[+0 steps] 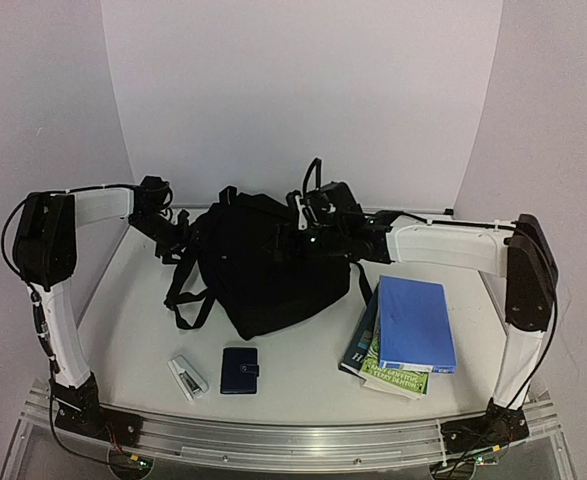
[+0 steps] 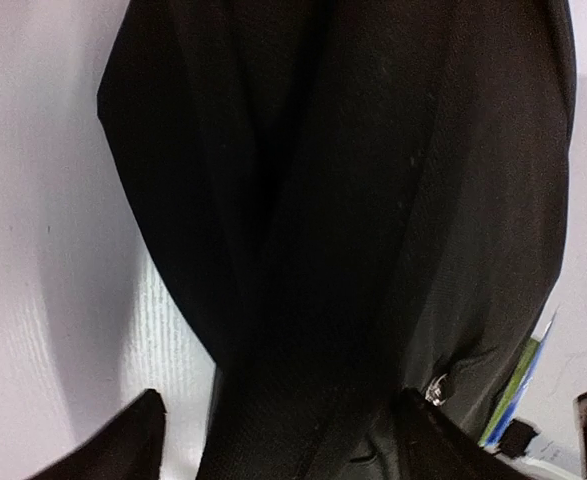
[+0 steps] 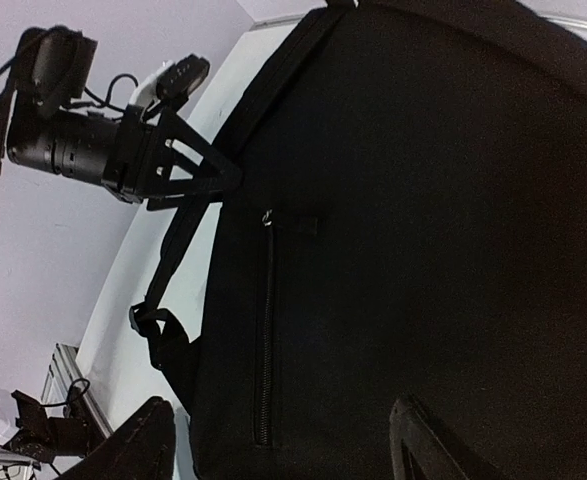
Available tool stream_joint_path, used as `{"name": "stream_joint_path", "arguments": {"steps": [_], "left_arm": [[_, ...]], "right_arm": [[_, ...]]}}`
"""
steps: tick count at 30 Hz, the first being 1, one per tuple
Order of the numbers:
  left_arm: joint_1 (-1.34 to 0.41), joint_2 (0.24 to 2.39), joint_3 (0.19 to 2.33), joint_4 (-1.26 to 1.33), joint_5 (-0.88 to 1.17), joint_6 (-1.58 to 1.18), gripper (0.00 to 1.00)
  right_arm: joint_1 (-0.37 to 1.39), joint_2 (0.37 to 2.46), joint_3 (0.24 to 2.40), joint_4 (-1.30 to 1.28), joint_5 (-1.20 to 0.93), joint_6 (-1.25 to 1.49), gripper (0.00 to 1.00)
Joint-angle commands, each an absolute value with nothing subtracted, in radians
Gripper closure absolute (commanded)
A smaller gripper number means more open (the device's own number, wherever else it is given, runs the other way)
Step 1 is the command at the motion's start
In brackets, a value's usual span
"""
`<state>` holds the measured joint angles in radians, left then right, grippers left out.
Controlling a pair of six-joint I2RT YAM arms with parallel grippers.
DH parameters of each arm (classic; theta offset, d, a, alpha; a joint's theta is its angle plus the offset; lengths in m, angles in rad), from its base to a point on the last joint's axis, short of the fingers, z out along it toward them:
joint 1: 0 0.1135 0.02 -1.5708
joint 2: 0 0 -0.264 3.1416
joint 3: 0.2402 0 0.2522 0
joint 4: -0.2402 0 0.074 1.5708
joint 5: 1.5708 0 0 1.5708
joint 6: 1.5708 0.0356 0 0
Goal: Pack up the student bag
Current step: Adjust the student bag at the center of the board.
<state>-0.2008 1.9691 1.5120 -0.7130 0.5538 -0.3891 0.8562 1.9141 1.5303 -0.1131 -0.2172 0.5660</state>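
student bag: matt black woven cloth, fine weave; webbing straps look coarser. Zip: dull black. Worktop: smooth matt white. Front rail: brushed bare metal. Blue book: smooth cover, slight sheen. Wallet: navy, leather-look, low gloss. Arm shells: smooth white plastic. Right fingers: matt black plastic.

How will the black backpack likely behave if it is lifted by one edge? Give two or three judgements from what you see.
Probably floppy: the backpack lies slumped, and its fabric shows soft folds in the left wrist view. Its loose straps trail on the table and may drag or snag. It is unlikely to roll, since it lies low and wide.
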Motion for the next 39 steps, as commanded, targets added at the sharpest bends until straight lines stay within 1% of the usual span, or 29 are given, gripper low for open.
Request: {"name": "stream_joint_path", "arguments": {"steps": [1,3,6,8,9,11,14,18,25,34,38,39], "left_arm": [[-0.199,1.982,1.537,-0.645,0.69,-0.411,0.44],[-0.199,1.997,1.515,-0.608,0.739,-0.42,0.53],[-0.2,2.008,1.488,-0.568,0.8,-0.43,0.65],[-0.202,1.998,1.465,-0.542,0.819,-0.439,0.81],[-0.204,1.989,1.453,-0.529,0.826,-0.442,0.86],[-0.213,1.962,1.429,-0.505,0.836,-0.447,0.94],[-0.238,1.92,1.392,-0.459,0.865,-0.457,0.99],[-0.276,1.881,1.341,-0.394,0.915,-0.47,1.0],[-0.316,1.855,1.284,-0.345,0.923,-0.461,1.0],[-0.326,1.877,1.295,-0.352,0.93,-0.458,1.0],[-0.329,1.872,1.296,-0.358,0.923,-0.448,1.0],[-0.328,1.871,1.297,-0.36,0.918,-0.446,1.0]], "right_arm": [[0.862,1.958,1.597,-0.059,-0.236,0.599,0.34],[0.861,1.982,1.614,-0.054,-0.266,0.613,0.38],[0.861,1.997,1.613,-0.036,-0.277,0.637,0.39],[0.862,1.998,1.602,-0.034,-0.261,0.644,0.39],[0.862,1.996,1.596,-0.033,-0.255,0.649,0.39],[0.861,1.997,1.586,-0.028,-0.254,0.657,0.39],[0.861,2.005,1.579,-0.02,-0.26,0.662,0.39],[0.861,2.025,1.589,-0.02,-0.256,0.657,0.39],[0.858,2.063,1.559,-0.02,-0.215,0.674,0.39],[0.851,2.103,1.538,-0.002,-0.201,0.698,0.42],[0.851,2.133,1.556,0.036,-0.23,0.704,0.48],[0.85,2.14,1.56,0.041,-0.236,0.707,0.51]]}}
